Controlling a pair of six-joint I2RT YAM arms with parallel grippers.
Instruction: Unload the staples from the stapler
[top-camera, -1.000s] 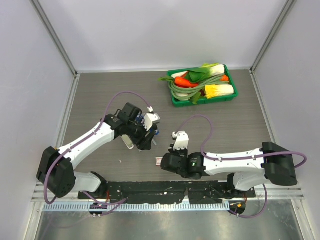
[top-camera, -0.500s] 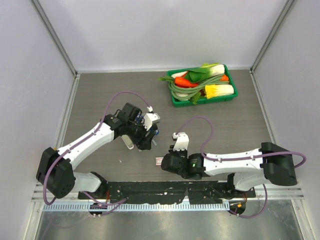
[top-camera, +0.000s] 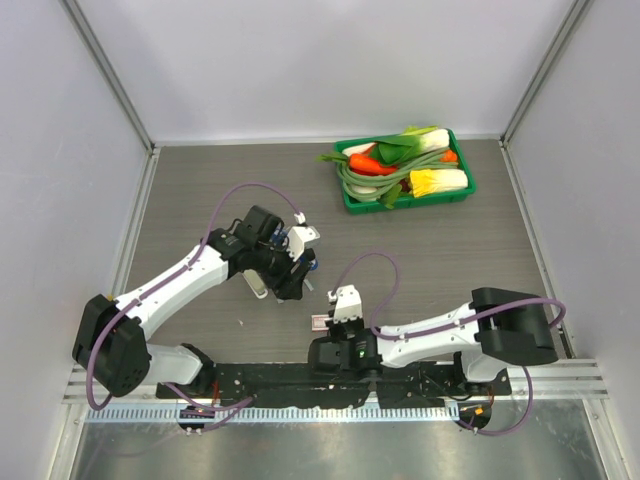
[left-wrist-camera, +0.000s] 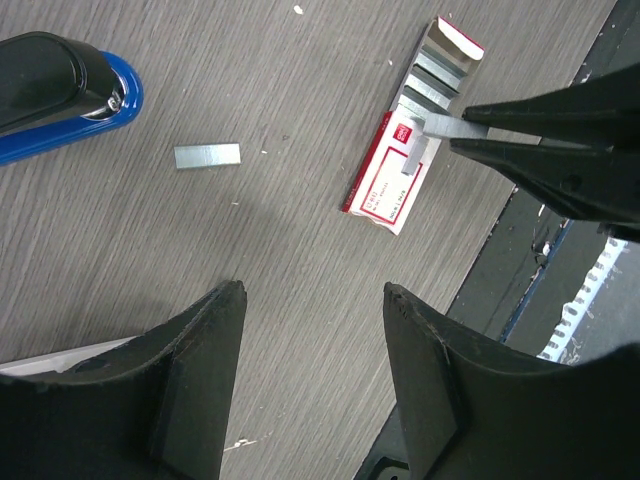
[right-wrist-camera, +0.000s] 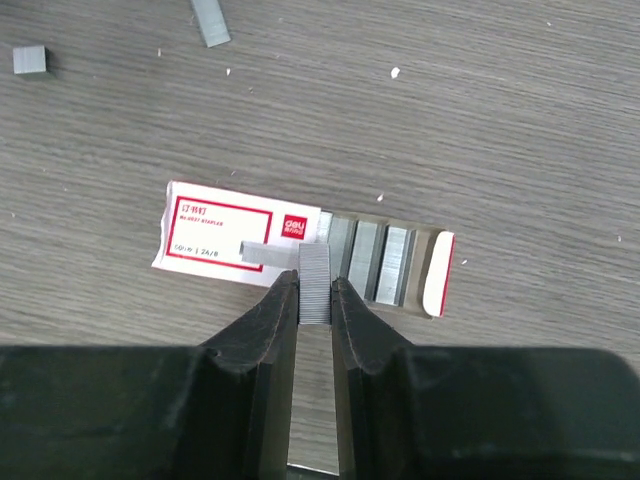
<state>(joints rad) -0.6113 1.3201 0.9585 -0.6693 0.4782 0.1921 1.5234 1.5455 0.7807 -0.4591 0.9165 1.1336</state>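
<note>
Staples (right-wrist-camera: 315, 290) pinched by right fingers (right-wrist-camera: 285, 312) (above red-and-white box (right-wrist-camera: 215, 235)); left fingers (left-wrist-camera: 210, 350) apart, empty.

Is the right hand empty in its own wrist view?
No, the right hand pinches a strip of staples between its fingers, just above the open red-and-white staple box.

The left arm (top-camera: 175, 280) stretches forward and inward, wrist bent down, and its end effector (left-wrist-camera: 312, 300) hangs with the fingers spread apart and nothing between them. The right arm (top-camera: 430, 328) lies low and folded leftward (wrist well left of its base). Its end effector (right-wrist-camera: 315, 290) is pinched tight on a strip of staples (right-wrist-camera: 315, 262).
</note>
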